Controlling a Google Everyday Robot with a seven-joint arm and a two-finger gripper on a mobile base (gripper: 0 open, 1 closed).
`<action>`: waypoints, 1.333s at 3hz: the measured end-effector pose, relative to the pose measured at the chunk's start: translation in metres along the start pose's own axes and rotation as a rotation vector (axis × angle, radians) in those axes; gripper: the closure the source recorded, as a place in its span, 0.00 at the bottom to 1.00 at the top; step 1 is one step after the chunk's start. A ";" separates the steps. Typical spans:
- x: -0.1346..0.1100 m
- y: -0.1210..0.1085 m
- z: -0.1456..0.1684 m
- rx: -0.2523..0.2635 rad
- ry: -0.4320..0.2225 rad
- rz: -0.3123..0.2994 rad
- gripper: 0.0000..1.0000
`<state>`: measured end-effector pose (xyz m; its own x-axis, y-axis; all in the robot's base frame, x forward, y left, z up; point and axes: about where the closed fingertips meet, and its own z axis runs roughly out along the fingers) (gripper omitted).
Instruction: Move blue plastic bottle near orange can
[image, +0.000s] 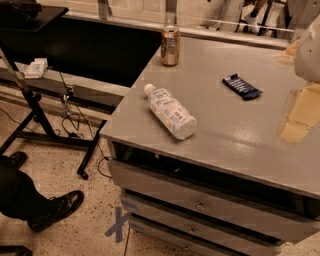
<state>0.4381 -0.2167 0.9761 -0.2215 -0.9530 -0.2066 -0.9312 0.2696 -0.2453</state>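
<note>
Grey metal drawers (210, 207) sat nearest, below a smooth, faintly glossy grey tabletop (240, 130). The blue plastic bottle (170, 112) lay on its side close to the top's left edge, a clear cylinder with a white cap aimed toward that edge. The can stood upright, well apart, at the far corner. The round bottle would likely roll off if nudged, and a hard push might topple the can. The gripper was partly in view at the right, and it was open, not clenched.
</note>
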 end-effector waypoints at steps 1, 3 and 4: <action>-0.002 -0.001 0.001 0.007 -0.004 -0.001 0.00; -0.054 -0.028 0.063 0.029 -0.136 0.014 0.00; -0.093 -0.043 0.105 0.009 -0.202 0.068 0.00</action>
<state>0.5292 -0.1256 0.9067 -0.2205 -0.8856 -0.4087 -0.9131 0.3348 -0.2329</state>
